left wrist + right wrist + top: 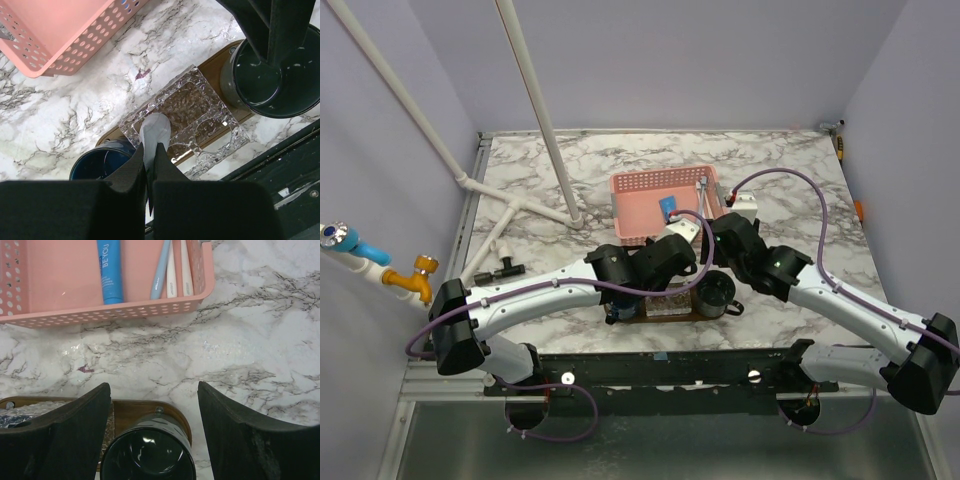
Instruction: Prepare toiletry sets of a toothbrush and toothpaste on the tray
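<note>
My left gripper (149,147) is shut on a slim white toothbrush (155,131), whose end hangs over a clear glass dish (200,115) on the dark brown tray (215,62). My right gripper (153,385) stands open above a dark cup (147,452) at the tray's (137,410) right end, touching nothing. A blue toothpaste tube (110,270) and more toothbrushes (179,270) lie in the pink basket (100,310). From above, both grippers hover over the tray just in front of the basket (660,190).
A blue cup (100,162) stands on the tray's left end, next to the glass dish. White pipes (535,110) rise at the back left of the marble table. The black rail of the arm bases (660,370) runs along the near edge.
</note>
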Tool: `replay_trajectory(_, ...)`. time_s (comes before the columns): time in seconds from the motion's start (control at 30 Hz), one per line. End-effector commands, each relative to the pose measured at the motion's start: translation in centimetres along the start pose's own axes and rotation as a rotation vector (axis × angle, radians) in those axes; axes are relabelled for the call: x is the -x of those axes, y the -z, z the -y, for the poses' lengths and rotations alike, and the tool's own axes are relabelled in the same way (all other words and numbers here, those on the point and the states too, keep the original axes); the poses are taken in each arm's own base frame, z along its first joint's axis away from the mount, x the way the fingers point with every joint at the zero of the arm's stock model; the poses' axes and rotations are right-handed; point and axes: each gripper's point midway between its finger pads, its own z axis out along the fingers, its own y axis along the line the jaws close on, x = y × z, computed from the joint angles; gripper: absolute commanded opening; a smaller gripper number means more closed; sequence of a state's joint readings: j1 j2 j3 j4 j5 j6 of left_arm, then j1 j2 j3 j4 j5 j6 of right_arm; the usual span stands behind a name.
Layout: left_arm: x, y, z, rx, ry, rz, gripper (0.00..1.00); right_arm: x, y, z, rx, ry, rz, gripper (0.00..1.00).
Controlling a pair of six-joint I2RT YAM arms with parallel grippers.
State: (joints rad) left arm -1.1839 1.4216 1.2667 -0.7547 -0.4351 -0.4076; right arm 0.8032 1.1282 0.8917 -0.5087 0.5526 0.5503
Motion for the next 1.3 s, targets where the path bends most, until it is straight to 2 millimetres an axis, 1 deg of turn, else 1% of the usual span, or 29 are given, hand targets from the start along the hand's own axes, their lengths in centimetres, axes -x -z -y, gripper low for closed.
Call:
replay_trajectory(0.0, 0.7, -0.2, 0.2, -0.008, 0.030, 0.033, 0.00, -0.4, -0.4, -0.2, 0.005, -0.018, -0.008, 0.74)
replay_trajectory(1.27, -0.8, -1.7, 0.5, 0.004, 0.028, -0.013, 0.00, -1.0, -0.8, -0.3, 0.001, -0.006, -0.026, 0.75)
